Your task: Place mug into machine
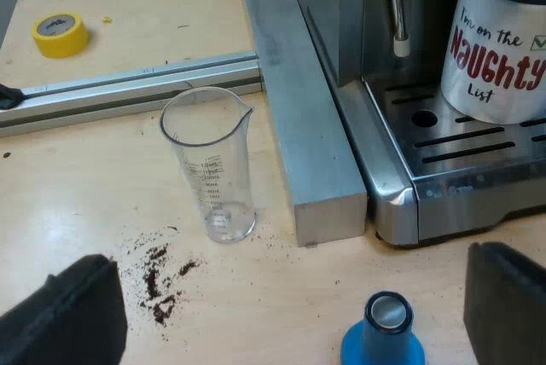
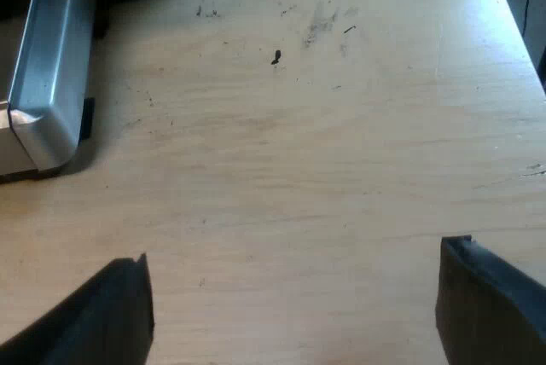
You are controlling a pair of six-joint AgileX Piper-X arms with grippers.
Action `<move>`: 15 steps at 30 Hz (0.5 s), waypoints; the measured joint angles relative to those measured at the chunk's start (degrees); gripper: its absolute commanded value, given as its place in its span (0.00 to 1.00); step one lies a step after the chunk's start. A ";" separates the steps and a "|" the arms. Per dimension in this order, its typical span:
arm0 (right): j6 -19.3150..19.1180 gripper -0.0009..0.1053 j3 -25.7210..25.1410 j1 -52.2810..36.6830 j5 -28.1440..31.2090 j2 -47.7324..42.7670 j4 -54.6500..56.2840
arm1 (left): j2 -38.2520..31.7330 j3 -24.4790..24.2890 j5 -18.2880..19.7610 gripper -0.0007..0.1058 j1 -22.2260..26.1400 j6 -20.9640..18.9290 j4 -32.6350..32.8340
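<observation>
Standing upright on the silver espresso machine's (image 1: 401, 186) slotted drip tray (image 1: 478, 139) is the white ceramic mug with red lettering (image 1: 499, 58). Left gripper (image 1: 290, 314) hangs spread and empty near the machine's front, above a blue tamper (image 1: 384, 335). Right gripper (image 2: 294, 305), also spread and empty, hovers by the machine's corner.

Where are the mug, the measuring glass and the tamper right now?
mug (image 1: 499, 58), left wrist view, on its white printed side.
measuring glass (image 1: 209, 173), left wrist view, on its clear marked wall.
tamper (image 1: 375, 350), left wrist view, on its blue body.
</observation>
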 measured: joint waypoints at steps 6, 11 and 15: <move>0.00 0.67 0.00 0.00 0.00 0.00 -0.29 | 0.00 0.00 0.15 0.77 0.00 0.00 -0.09; 0.00 0.67 0.00 0.00 0.00 0.00 -0.29 | 0.00 0.14 0.29 0.77 0.00 0.00 -0.53; 0.00 0.67 0.00 0.00 0.00 0.00 -0.29 | 0.00 0.14 0.28 0.77 0.00 0.00 -0.52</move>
